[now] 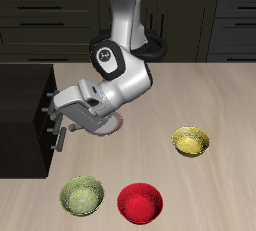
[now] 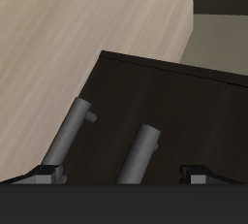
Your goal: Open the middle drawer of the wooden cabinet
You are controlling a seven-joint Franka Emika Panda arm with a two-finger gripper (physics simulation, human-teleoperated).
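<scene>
Indoors, pale wooden table (image 1: 215, 100) — gripper (image 1: 60, 125) fingers apart beside the wooden cabinet (image 1: 25, 115).

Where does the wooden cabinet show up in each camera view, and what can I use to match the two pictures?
Exterior view: the wooden cabinet stands at the picture's left edge, with the gripper at its front.
Wrist view: the cabinet's dark front fills much of the frame, close up.
Shared landmark: the silver bar handles on the cabinet's front show in both views.
</scene>
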